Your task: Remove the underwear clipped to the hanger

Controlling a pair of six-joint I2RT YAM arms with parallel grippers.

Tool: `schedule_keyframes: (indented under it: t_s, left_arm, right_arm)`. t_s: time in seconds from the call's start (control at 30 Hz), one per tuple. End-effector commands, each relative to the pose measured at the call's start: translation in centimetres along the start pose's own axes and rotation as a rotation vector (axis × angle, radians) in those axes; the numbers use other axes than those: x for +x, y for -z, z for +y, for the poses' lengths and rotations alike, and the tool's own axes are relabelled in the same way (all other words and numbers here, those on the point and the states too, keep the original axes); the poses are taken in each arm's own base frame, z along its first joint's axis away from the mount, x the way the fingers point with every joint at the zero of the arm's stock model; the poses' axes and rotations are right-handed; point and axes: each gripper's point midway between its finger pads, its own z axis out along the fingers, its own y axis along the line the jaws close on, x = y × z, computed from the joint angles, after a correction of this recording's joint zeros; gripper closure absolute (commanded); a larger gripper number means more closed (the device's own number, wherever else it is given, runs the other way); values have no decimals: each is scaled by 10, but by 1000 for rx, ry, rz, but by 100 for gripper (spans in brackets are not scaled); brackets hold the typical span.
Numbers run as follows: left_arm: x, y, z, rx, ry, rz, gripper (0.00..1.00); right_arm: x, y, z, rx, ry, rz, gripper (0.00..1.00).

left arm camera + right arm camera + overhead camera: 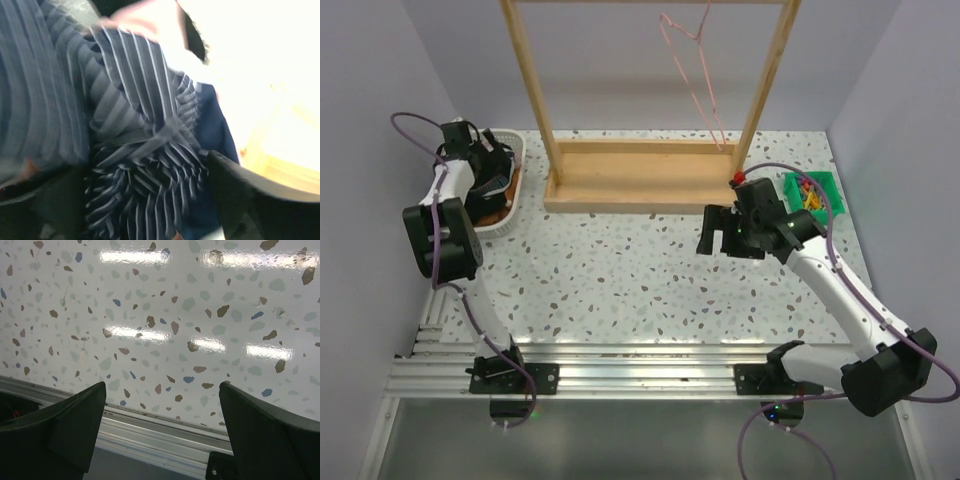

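The pinstriped navy underwear [150,125] fills the left wrist view, bunched between my left gripper's [145,200] fingers, which stand wide apart around it. In the top view my left gripper [490,160] is low over a white basket [510,222] at the far left, and the arm hides the cloth there. The pink wire hanger [695,80] hangs bare from the top bar of the wooden frame [640,178]. A small red cable plug sits on my right gripper. My right gripper [718,232] is open and empty above the table, also in its wrist view [162,410].
The big wooden frame stands across the back middle. A green bin [812,192] of coloured clips sits at the back right. Plain navy cloth [215,130] lies under the striped cloth in the basket. The aluminium rail [165,432] runs along the near table edge.
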Motion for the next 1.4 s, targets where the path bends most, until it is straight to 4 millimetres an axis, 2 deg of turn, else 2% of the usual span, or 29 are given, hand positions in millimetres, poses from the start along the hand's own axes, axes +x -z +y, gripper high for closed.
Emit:
schedule_keyframes:
  t_s: [0.0,0.03,0.07,0.13,0.17,0.23,0.27,0.3,0.33,0.37,0.43,0.47,0.5,0.57,0.7,0.73,0.83,0.97,1.2,1.37]
  left_arm:
    - [-20,78,-12,9,6,-35,0]
    - [-26,92,-15,15,5,-53,0]
    - [-33,118,-24,45,-5,-74,0]
    - [-36,144,-31,70,-2,-82,0]
    - [-42,169,-39,105,-2,-112,0]
    - [-28,192,-49,174,4,-89,0]
    - [-33,222,-59,217,-1,-143,0]
    - [-21,230,-63,262,4,-129,0]
    - [-18,242,-67,293,4,-140,0]
    - [-21,271,-75,340,-4,-190,0]
    - [-6,290,-84,417,13,-182,0]
    - [-5,316,-89,464,6,-228,0]
    - [7,320,-92,502,28,-205,0]
    - [12,344,-106,576,14,-229,0]
    - [32,364,-130,726,52,-159,0]
    - [33,367,-134,753,60,-154,0]
    - [33,385,-146,835,72,-168,0]
    - [35,403,-157,886,55,-160,0]
    - [47,423,-162,903,16,-137,0]
    - [51,439,-166,945,1,-135,0]
  right_arm:
    - [-19,21,6,-31,9,-108,1]
    - [-18,23,5,-28,3,-114,1]
    - [-16,25,2,-22,-4,-122,1]
    - [-11,26,0,-20,-13,-115,1]
    - [-6,26,-3,-13,-15,-108,1]
    - [0,31,-5,-15,-33,-113,1]
    - [3,32,-7,-13,-38,-112,1]
    - [4,35,-7,-17,-48,-117,1]
    - [6,38,-7,-22,-49,-123,1]
    - [6,47,-7,-33,-49,-145,1]
    - [8,57,-8,-37,-44,-153,1]
    - [6,65,-6,-46,-40,-169,1]
    - [7,73,-5,-62,-35,-183,2]
    - [3,93,1,-103,-7,-214,1]
    - [-4,132,5,-126,36,-275,1]
    - [-10,147,10,-148,47,-310,1]
    - [-18,174,19,-192,81,-353,1]
    - [-23,196,27,-237,93,-392,1]
    - [-24,224,36,-305,98,-451,1]
    - [-27,251,39,-343,101,-534,1]
